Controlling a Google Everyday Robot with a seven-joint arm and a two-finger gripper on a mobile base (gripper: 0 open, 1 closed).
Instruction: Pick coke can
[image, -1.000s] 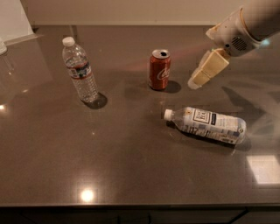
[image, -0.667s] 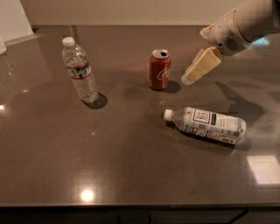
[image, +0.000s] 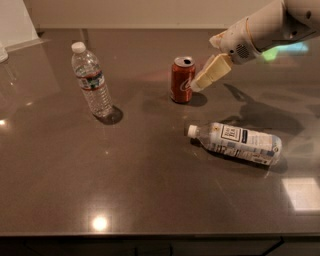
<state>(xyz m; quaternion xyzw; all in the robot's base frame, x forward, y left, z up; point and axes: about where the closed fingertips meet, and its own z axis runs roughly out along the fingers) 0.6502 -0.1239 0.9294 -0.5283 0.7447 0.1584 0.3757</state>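
Across the whole view runs the dark, glossy bench (image: 150, 190), with bright spots of light reflected in it and a pale wall (image: 150, 12) behind its far edge. My white arm (image: 270, 25) reaches in from the upper right. A clear water bottle (image: 240, 142) lies on its side at the right, white cap pointing left. Another clear bottle (image: 92, 82) stands upright at the left. The red coke can (image: 182, 80) stands near the middle, toward the back, its long axis vertical and silver top up. My pincer (image: 195, 86) slants down and leftward, its cream tip just beside the can's right side; it is wide open.
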